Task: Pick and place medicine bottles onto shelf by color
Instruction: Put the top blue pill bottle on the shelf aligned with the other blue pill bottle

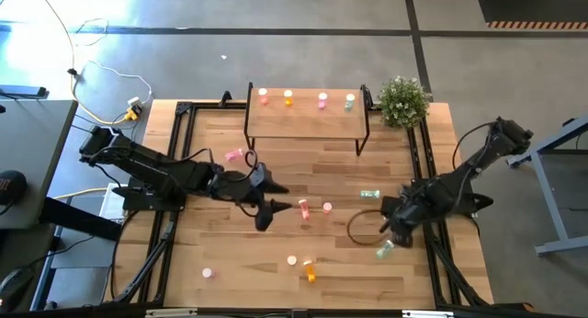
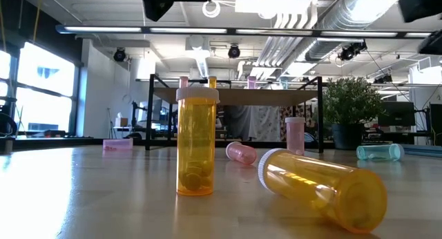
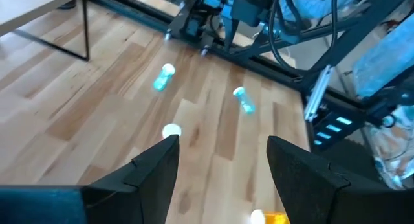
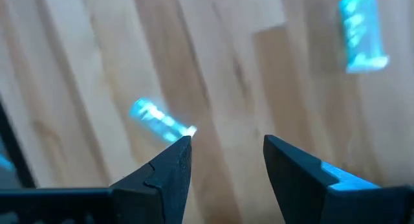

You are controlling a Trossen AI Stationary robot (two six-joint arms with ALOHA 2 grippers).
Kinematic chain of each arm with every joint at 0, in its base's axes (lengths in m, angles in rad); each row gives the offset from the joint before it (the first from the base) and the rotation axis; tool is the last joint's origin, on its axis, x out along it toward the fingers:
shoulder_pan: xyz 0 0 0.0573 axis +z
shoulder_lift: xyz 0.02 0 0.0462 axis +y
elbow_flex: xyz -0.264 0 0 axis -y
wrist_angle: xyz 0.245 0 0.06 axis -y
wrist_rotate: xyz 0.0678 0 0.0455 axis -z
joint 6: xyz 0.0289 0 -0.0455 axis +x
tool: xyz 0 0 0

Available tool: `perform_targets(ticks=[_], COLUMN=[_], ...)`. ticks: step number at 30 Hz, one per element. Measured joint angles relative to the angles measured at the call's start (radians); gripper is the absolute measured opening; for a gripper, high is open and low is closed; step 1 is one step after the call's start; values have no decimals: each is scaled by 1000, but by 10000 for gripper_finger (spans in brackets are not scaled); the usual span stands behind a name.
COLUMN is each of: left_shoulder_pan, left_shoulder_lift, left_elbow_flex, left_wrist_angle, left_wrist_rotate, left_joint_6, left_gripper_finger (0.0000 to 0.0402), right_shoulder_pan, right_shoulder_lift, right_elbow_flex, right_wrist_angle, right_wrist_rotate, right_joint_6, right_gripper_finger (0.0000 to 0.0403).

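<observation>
The shelf [image 1: 308,123] stands at the table's far middle, with pink, orange and green medicine bottles [image 1: 322,100] upright on its top board. More bottles are scattered over the table. My left gripper [image 1: 276,206] [image 3: 223,153] hangs open above mid-table, close to two pink bottles. My right gripper [image 1: 393,226] [image 4: 226,153] points down, open, above the table's right part. One teal bottle [image 4: 158,120] lies on its side beside its fingertip, and another [image 4: 362,33] lies farther off. Nothing sits between either pair of fingers.
An upright orange bottle [image 2: 197,142] and one lying on its side [image 2: 321,187] stand near the front edge. A pink bottle [image 1: 234,155] lies left of the shelf's legs. A potted plant [image 1: 402,99] stands at the far right, and a black cable loop [image 1: 363,228] lies by my right gripper.
</observation>
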State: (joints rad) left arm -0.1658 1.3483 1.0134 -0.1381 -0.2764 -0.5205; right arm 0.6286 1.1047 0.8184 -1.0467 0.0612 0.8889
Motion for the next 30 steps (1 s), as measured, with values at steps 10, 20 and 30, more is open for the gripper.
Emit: perform_targets(ticks=[10,20,30], left_shoulder_pan=[24,24,35], left_shoulder_lift=[0,0,0], left_elbow_flex=[0,0,0], left_wrist_angle=[-39,-45,-46], left_wrist_rotate=[3,3,4], left_joint_6=[72,118,158], left_gripper_finger=[225,225,225], right_shoulder_pan=[-331,-567,-687], right_shoulder_lift=[1,2,27], right_elbow_flex=[-1,-130,-154], right_wrist_angle=[31,130,168], right_wrist_rotate=[-34,-95,-122], right_joint_6=[-428,-644,-673], right_gripper_finger=[184,184,184])
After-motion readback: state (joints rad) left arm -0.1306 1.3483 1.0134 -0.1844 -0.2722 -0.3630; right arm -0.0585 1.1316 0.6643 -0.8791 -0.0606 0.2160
